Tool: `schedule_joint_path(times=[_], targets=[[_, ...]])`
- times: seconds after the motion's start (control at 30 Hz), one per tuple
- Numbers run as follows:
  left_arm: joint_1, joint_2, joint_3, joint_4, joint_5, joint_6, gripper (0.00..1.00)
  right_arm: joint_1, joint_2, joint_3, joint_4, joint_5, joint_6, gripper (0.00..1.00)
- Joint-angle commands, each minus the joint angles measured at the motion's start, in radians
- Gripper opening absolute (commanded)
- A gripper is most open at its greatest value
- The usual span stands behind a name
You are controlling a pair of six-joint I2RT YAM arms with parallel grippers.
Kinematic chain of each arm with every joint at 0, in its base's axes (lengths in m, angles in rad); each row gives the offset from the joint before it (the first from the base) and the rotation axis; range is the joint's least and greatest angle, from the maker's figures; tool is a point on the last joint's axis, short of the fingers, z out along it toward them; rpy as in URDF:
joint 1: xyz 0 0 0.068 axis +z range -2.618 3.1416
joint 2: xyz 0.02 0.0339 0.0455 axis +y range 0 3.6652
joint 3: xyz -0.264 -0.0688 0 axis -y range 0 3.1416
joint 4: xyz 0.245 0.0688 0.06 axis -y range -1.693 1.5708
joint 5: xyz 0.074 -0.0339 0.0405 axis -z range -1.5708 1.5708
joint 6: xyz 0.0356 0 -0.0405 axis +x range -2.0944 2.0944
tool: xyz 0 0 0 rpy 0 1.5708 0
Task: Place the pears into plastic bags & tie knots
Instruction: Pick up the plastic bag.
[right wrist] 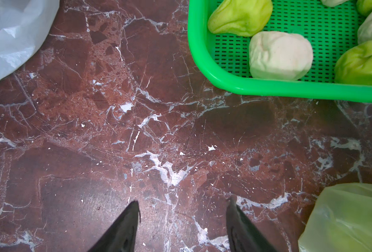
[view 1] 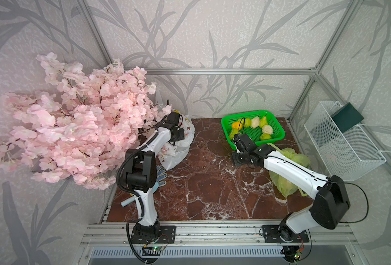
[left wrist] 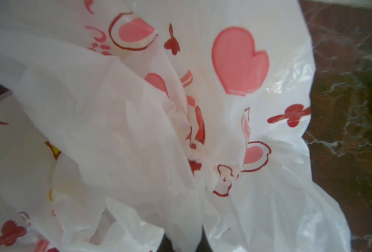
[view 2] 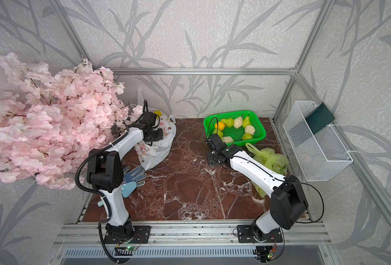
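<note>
The left end effector [view 1: 176, 140] is clenched on a gathered fold of the white cartoon-print bag [left wrist: 246, 152], which lies crumpled at the desk's [view 1: 208, 183] far left, under the pink blossom branch [view 1: 75, 119]. The right end effector [right wrist: 184, 200] hangs released and empty over bare marble, between the green mesh basket [right wrist: 202, 65] and the yellow-green bag [right wrist: 344, 218]. The pears [view 1: 263, 122], green and cream, all lie in that basket beside an orange fruit [view 1: 235, 125], so none looks bagged in the white bag yet. The main risk, as I judge it, is the thin film. A pinch on one layer could lift the bag with its mouth shut, slip free or tear. The overhanging blossoms could snag the left arm, and the right could take the orange fruit by mistake. No brand or readable writing shows, only pink hearts and red flower prints.
</note>
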Motion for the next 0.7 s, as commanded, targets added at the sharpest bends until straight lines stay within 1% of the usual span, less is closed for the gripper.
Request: schedule_joint_path(times=[0.0, 0.1, 0.2, 0.27, 0.33, 0.43, 0.5, 0.6, 0.67], targets=[[-0.029, -0.149, -0.022, 0.132, 0.061, 0.08, 0.0, -0.002, -0.036, -0.021, 0.034, 0.019, -0.014, 0.65], [-0.061, -0.239, -0.044, 0.2, 0.096, 0.129, 0.0, -0.006, -0.031, -0.017, 0.04, 0.022, -0.014, 0.65], [-0.109, -0.301, -0.015, 0.193, 0.135, 0.149, 0.0, -0.023, -0.035, -0.011, 0.041, 0.023, 0.004, 0.65], [-0.146, -0.351, -0.025, 0.2, 0.168, 0.148, 0.0, -0.042, -0.051, -0.011, 0.042, 0.013, 0.02, 0.65], [-0.188, -0.409, -0.077, 0.244, 0.219, 0.122, 0.0, -0.087, -0.083, -0.023, 0.055, -0.031, 0.052, 0.66], [-0.247, -0.507, -0.212, 0.336, 0.303, 0.064, 0.0, -0.191, -0.163, -0.069, 0.114, -0.157, 0.121, 0.67], [-0.282, -0.583, -0.336, 0.427, 0.348, 0.009, 0.0, -0.261, -0.218, -0.101, 0.152, -0.219, 0.165, 0.68], [-0.321, -0.665, -0.532, 0.53, 0.364, -0.085, 0.01, -0.354, -0.264, -0.124, 0.167, -0.273, 0.203, 0.69], [-0.337, -0.686, -0.654, 0.543, 0.349, -0.139, 0.02, -0.4, -0.277, -0.14, 0.176, -0.29, 0.213, 0.7]])
